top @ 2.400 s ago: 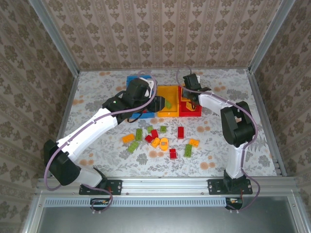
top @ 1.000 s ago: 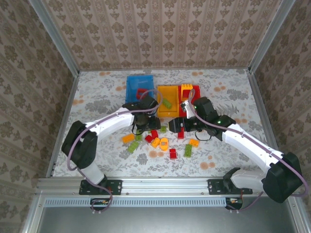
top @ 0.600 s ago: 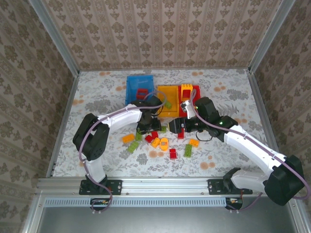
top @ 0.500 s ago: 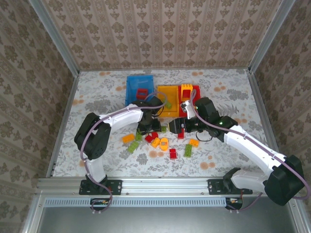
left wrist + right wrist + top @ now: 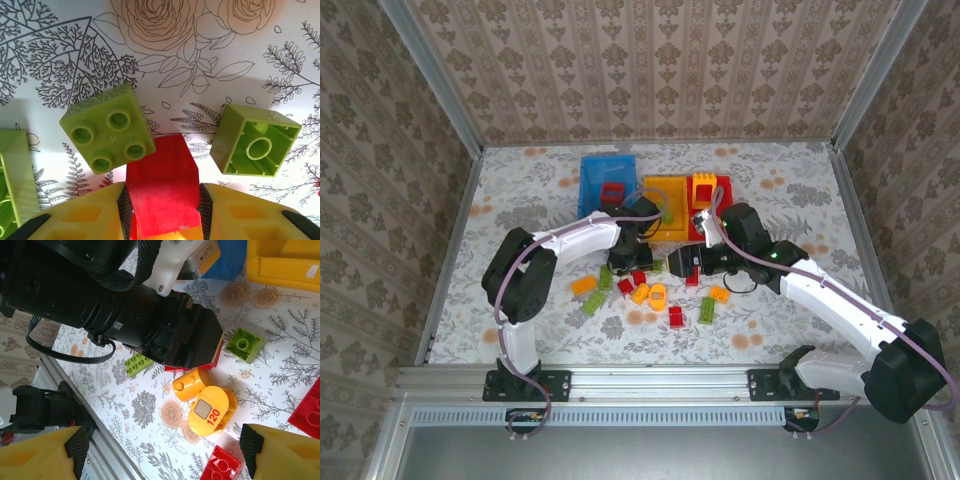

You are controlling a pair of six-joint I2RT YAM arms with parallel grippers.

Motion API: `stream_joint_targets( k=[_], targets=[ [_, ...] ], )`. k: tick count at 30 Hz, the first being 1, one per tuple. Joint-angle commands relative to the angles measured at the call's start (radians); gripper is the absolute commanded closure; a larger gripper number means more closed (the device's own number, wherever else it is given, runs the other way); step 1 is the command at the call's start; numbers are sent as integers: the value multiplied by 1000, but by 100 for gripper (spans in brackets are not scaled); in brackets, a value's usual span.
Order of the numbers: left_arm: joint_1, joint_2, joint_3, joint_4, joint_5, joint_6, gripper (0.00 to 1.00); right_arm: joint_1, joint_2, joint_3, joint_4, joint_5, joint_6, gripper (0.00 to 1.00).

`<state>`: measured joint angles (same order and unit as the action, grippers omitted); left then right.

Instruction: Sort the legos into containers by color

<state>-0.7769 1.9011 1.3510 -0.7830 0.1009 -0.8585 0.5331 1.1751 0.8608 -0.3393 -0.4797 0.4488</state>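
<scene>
sorting barely begun: most legos (image 5: 658, 295) loose on the table (image 5: 520, 200).
left gripper (image 5: 161, 210) pinches a red brick (image 5: 159, 170) amid the pile; right gripper (image 5: 162, 440) spread, empty, above it; blue bin (image 5: 592, 170), yellow bin (image 5: 655, 186), red bin (image 5: 725, 185) hold few.

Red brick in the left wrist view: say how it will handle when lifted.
The red brick looks like rigid plastic, so it is probably stiff and light. Its smooth sides might slip from the left gripper. Blocky and flat-faced, it is unlikely to roll.
</scene>
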Motion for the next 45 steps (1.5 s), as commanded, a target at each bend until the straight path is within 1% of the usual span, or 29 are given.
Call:
stream_joint_targets(
  k=[1, 3, 7, 10, 16, 18, 23, 26, 30, 33, 36, 39, 45],
  targets=[
    [-7, 23, 26, -49, -12, 28, 57, 2, -3, -13, 30, -10, 14, 17],
    [-11, 20, 36, -61, -19, 33, 52, 2, 0, -14, 34, -10, 17, 17],
    [-22, -4, 47, -73, -49, 35, 49, 2, 6, -14, 43, -10, 23, 17],
    [-27, -11, 48, -70, -52, 39, 48, 2, 10, -15, 46, -10, 27, 17],
    [-30, 33, 43, -73, -32, 40, 49, 2, 11, -13, 46, -10, 27, 17],
    [-29, 36, 38, -63, -33, 42, 52, 2, 8, -16, 45, -11, 29, 17],
    [-31, 55, 47, -45, -21, 48, 62, 2, -1, -21, 44, -16, 30, 18],
    [-34, 48, 48, -47, -31, 49, 68, 1, -5, -20, 39, -14, 30, 18],
    [-35, -5, 66, -71, -72, 58, 76, 1, -12, -13, 34, -9, 28, 18],
    [-32, -68, 120, -133, -134, 85, 78, 1, -22, -4, 34, 8, 21, 19],
    [-2, -114, 179, -196, -180, 130, 78, 1, -29, 0, 58, 22, 17, 19],
    [57, -132, 232, -230, -209, 183, 79, 2, -15, 14, 78, 36, 15, 19],
    [183, -82, 330, -220, -232, 305, 80, 8, 26, 75, 99, 96, 8, 20]
  ],
)
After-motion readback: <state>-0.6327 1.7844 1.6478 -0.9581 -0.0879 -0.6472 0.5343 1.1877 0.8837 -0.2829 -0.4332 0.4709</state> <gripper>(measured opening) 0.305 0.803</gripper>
